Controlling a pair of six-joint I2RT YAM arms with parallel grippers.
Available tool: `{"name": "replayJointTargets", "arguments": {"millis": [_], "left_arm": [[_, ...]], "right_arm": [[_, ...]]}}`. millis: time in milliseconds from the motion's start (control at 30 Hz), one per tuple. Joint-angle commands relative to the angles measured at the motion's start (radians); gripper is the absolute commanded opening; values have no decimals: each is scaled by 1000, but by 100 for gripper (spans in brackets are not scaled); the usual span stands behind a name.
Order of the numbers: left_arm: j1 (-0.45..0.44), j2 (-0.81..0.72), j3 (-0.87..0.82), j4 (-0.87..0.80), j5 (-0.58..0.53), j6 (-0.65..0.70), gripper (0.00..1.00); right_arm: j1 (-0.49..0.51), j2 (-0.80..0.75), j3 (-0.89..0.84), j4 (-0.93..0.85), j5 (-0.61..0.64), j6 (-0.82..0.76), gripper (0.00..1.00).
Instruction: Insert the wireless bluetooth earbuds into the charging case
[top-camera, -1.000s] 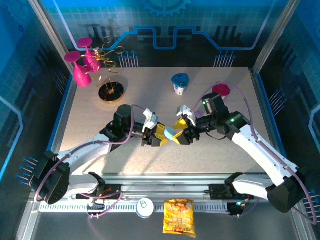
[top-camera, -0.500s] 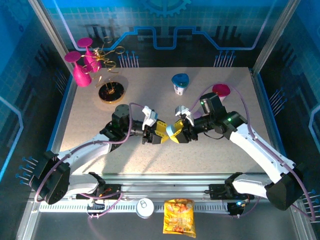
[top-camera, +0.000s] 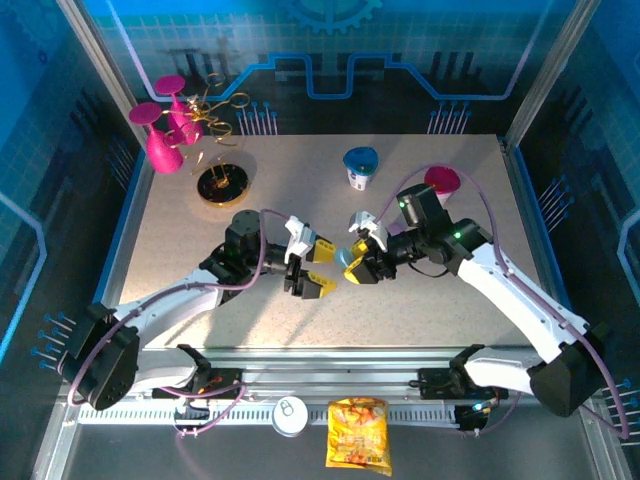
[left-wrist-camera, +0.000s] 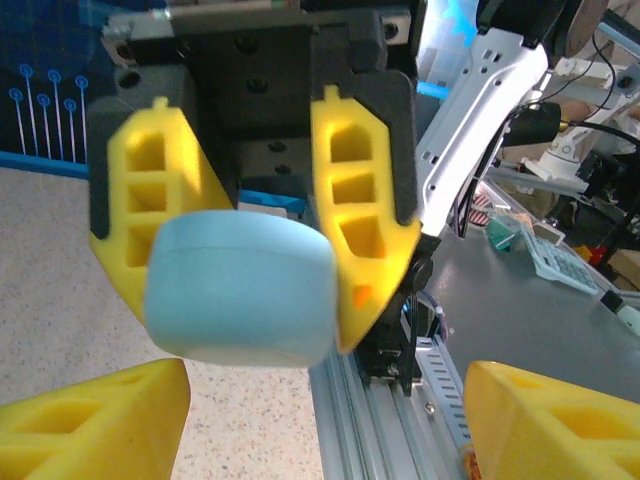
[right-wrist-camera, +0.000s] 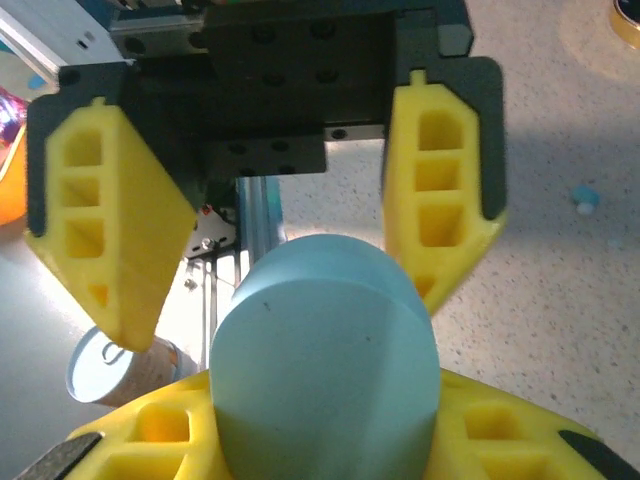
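Between the two grippers, lifted off the middle of the table (top-camera: 450, 300), the pale blue charging case (left-wrist-camera: 240, 290) is pinched end-on by the right gripper (top-camera: 352, 262), whose yellow jaws sit narrow against its sides. Half a second ago the left gripper (top-camera: 320, 268) was clamped on the same case. Now its jaws stand wide apart and clear of it, just beside the free end, so the case has passed over to the right arm alone. I judge the handover done, which frees the left arm to go and fetch a bud. The case looks closed from here, and no earbud is in it or in either gripper. A pale blue speck (right-wrist-camera: 585, 197) lying on the tabletop in the right wrist view may be one of the earbuds, though it is too small to be sure.
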Motion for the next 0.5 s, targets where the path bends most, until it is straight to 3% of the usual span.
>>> {"name": "replayJointTargets", "arguments": {"millis": [0, 133, 467], "left_arm": [[-11, -41, 60, -211, -8, 159, 74], [-25, -42, 100, -340, -20, 231, 74], [-33, -36, 104, -343, -27, 230, 72]], "right_arm": [[18, 19, 55, -123, 43, -73, 22], [43, 37, 88, -188, 47, -115, 21], [84, 81, 131, -251, 51, -151, 20]]}}
